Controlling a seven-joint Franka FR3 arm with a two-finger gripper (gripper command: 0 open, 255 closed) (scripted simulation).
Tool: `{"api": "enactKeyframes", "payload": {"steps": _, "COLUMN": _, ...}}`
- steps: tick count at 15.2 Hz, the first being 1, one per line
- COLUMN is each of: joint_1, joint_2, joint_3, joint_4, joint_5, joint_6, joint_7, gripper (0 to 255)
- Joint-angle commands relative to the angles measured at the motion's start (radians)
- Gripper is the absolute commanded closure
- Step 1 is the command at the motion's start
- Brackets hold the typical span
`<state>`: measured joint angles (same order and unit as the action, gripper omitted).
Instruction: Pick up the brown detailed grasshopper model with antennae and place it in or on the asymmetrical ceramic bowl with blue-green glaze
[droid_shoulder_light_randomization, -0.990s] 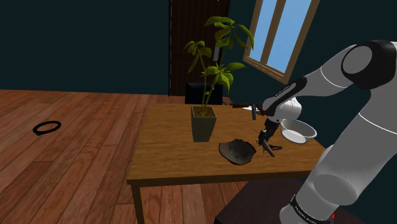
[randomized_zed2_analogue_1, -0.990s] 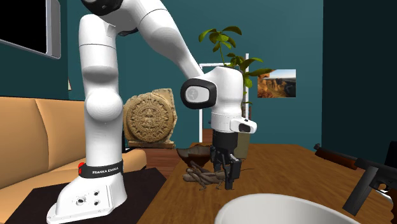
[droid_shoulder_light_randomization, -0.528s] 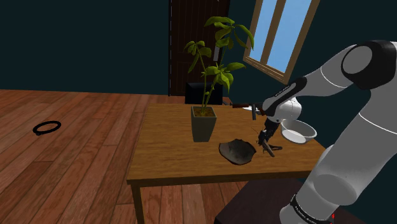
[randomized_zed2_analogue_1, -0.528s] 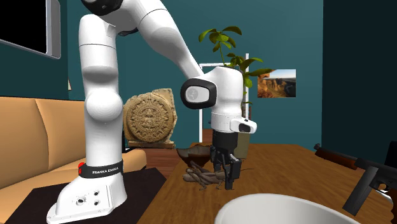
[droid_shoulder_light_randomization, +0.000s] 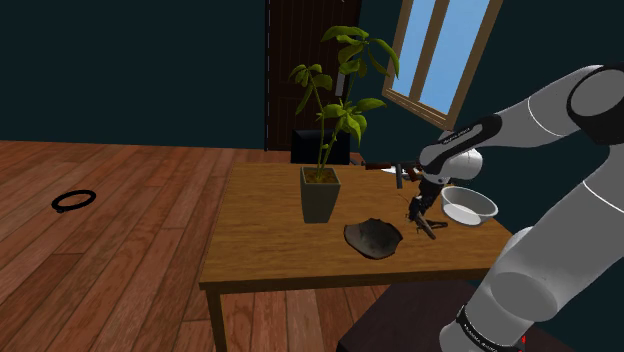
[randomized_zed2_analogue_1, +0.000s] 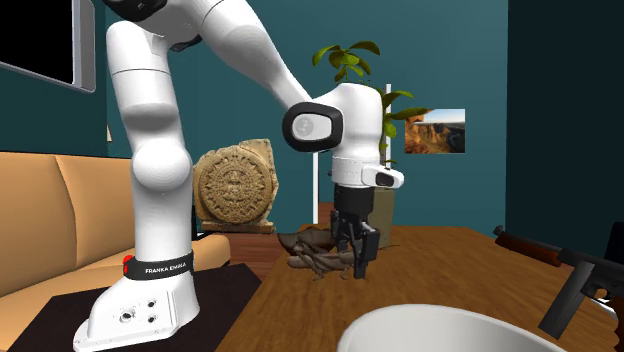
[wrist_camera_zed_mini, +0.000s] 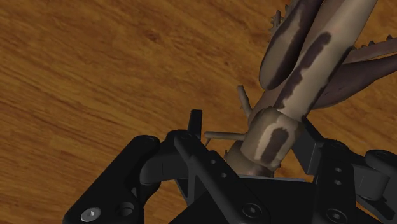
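My tool (wrist_camera_zed_mini: 261, 137): clamped on mottled brown grasshopper model (wrist_camera_zed_mini: 305, 57), near one end. Risk: off-ctr grip; body may pivot/slip before dark lopsided bowl (droid_shoulder_light_randomization: 373, 238).

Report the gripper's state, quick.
Gripper: closed, holding the grasshopper between its fingers.
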<state>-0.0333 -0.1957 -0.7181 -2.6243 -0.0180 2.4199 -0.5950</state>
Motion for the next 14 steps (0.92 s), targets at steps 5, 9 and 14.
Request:
{"api": "enactKeyframes", "payload": {"steps": 5, "joint_1": -0.03, "joint_2": -0.084, "joint_3": 0.033, "joint_4": 0.027, "joint_5": -0.064, "joint_6": -0.098, "joint_7": 0.057, "gripper": 255}}
{"api": "enactKeyframes", "payload": {"steps": 9, "joint_1": -0.045, "joint_2": -0.132, "joint_3": 0.054, "joint_4": 0.049, "joint_5": -0.089, "joint_6": -0.163, "joint_7": 0.084, "gripper": 255}}
{"api": "enactKeyframes", "payload": {"steps": 14, "joint_1": -0.058, "joint_2": -0.182, "joint_3": 0.078, "joint_4": 0.083, "joint_5": -0.109, "joint_6": -0.242, "joint_7": 0.109, "gripper": 255}}
